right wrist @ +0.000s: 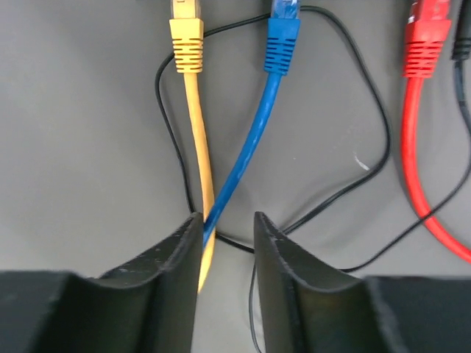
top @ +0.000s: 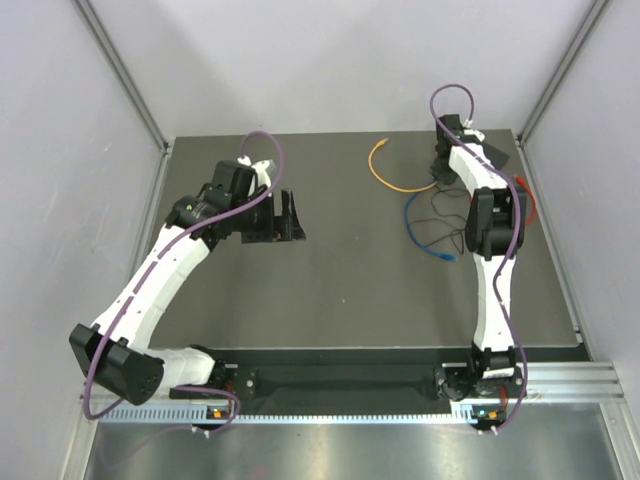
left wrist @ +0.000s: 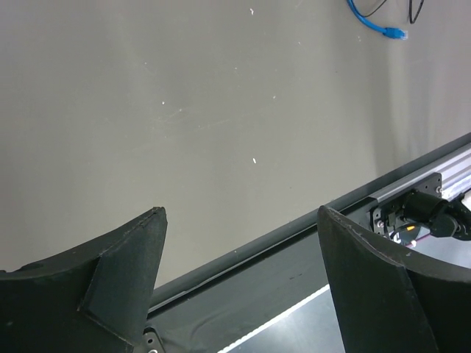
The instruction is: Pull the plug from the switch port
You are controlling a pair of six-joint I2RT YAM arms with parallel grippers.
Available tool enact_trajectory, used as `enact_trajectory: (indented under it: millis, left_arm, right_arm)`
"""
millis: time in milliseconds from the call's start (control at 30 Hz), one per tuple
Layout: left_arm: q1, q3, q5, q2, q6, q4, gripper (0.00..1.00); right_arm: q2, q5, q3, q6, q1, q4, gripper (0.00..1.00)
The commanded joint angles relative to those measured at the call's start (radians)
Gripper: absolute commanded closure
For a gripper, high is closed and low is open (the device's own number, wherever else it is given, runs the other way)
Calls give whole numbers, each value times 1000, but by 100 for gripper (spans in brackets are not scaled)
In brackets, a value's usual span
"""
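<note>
The black switch (top: pixel 499 151) lies at the table's far right, mostly hidden under my right arm. In the right wrist view, three plugs point toward the top edge: yellow (right wrist: pixel 186 37), blue (right wrist: pixel 283 33) and red (right wrist: pixel 425 40). The sockets themselves are out of that view. My right gripper (right wrist: pixel 224 217) hovers just behind the plugs, narrowly open and holding nothing. The blue cable (right wrist: pixel 243 158) and yellow cable (right wrist: pixel 197 125) cross and run under its left finger (right wrist: pixel 176 257). My left gripper (top: pixel 290 215) is wide open and empty, also seen in its own view (left wrist: pixel 241 209).
A thin black wire (right wrist: pixel 368 95) loops around the cables. An orange cable (top: pixel 385 170), a blue cable with a loose plug (top: pixel 447 257) and a red cable (top: pixel 531 205) trail over the dark mat. The loose blue plug also shows in the left wrist view (left wrist: pixel 396 34).
</note>
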Motion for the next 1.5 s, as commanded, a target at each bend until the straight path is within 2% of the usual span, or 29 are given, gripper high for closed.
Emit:
enact_trajectory:
  millis: [0, 133, 167, 267, 467, 667, 767, 1033, 1133, 1233, 1267, 1333, 1367, 1467]
  left_arm:
    - [9, -6, 29, -8, 23, 6, 12]
    - [14, -10, 40, 0, 22, 9, 13]
    - [15, -10, 41, 1, 22, 9, 13]
    - [18, -16, 43, -3, 22, 14, 14]
    - [29, -42, 61, -8, 17, 35, 14]
    - [41, -53, 68, -16, 17, 40, 15]
    - [46, -57, 71, -17, 22, 35, 15]
    - [61, -62, 100, 13, 22, 54, 17]
    - [66, -45, 103, 27, 22, 51, 18]
    - [67, -39, 98, 23, 28, 48, 18]
    - [69, -39, 92, 21, 31, 48, 18]
    - [70, -37, 91, 18, 31, 46, 18]
    - [70, -39, 89, 17, 28, 46, 18]
    - [72, -45, 94, 15, 14, 49, 18]
  right_arm:
    - [13, 2, 49, 27, -7, -5, 68]
    - [16, -11, 45, 36, -6, -10, 80]
    - [16, -17, 43, 39, -6, -17, 87]
    - [2, -44, 28, 61, -2, -31, 100]
    - [-82, -125, -105, 169, 25, -33, 100]
    - [-159, -185, -194, 304, 119, -45, 100]
    - [-190, -213, -222, 399, 194, -38, 100]
    - [-274, -247, -303, 784, 404, 62, 100]
    - [-242, -287, -239, 802, 439, 58, 96]
    - [-221, -322, -190, 730, 449, 51, 81]
    - [-222, -322, -182, 698, 447, 47, 69]
    - [-240, -307, -181, 575, 444, 39, 55]
    - [-253, -305, -185, 527, 441, 38, 44]
    - [-322, -284, -231, 337, 415, 36, 34]
